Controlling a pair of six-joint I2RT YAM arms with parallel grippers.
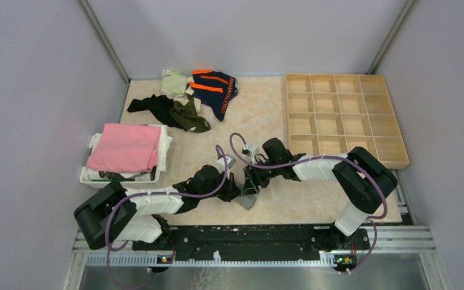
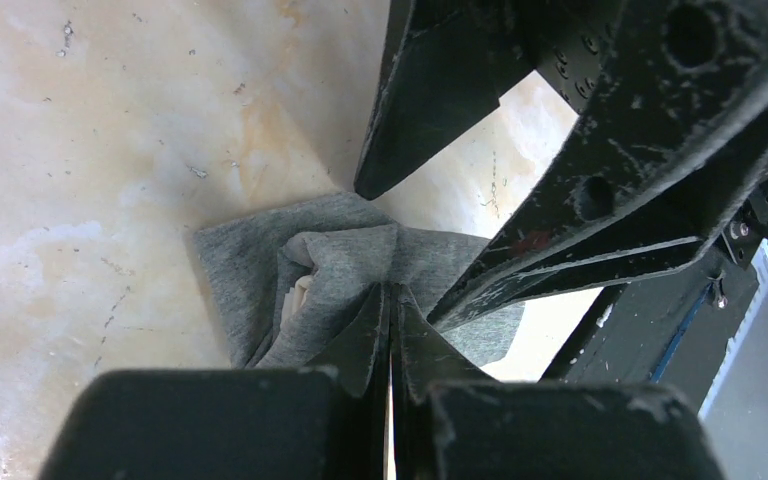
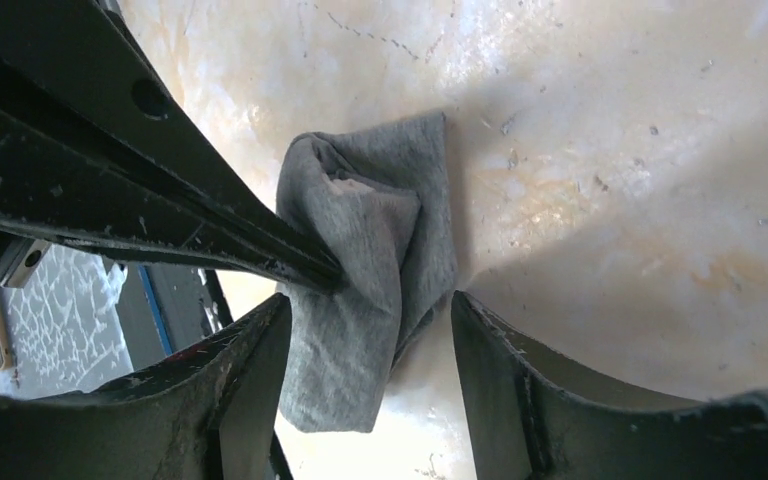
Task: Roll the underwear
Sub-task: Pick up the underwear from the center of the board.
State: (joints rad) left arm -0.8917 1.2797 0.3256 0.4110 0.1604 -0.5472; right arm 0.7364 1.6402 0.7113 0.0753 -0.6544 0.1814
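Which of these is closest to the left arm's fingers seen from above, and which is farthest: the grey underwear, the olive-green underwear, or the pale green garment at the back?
1. The grey underwear, near middle, pinched in the left arm's fingers.
2. The olive-green underwear, farther back and to the left.
3. The pale green garment, at the far edge, back left.

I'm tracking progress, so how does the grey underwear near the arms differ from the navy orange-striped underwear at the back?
The plain grey cloth underwear is bunched into a compact fold; the navy cloth underwear with orange stripes lies spread loose. The grey piece is pinched in the shut left pincer, the open right pincer astride it; the navy piece is untouched. Both rest on the beige tabletop.
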